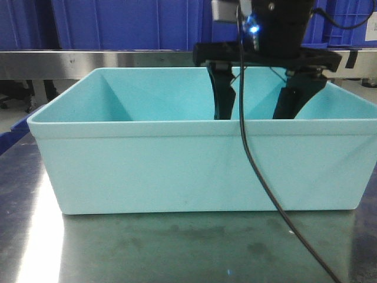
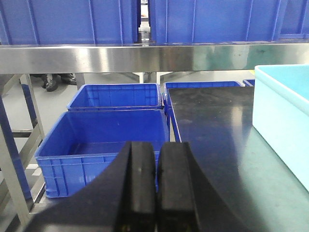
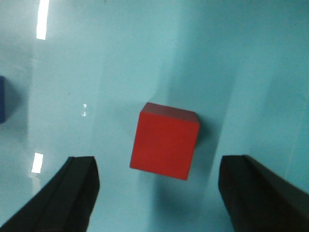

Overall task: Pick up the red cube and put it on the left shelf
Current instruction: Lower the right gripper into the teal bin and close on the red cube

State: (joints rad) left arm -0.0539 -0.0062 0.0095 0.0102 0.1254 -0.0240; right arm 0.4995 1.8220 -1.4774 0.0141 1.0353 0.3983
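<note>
Our right hand (image 3: 157, 193) gapes over the red cube (image 3: 164, 142) on the tub (image 1: 177, 159) floor; left hand (image 2: 157, 193) closed, empty. The cube looks light, rigid, smooth: we'd pinch opposite flat faces.

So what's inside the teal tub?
A red cube lies on the tub floor beneath the open right gripper; a blue thing shows at the edge. From the front, the tub wall hides both.
</note>
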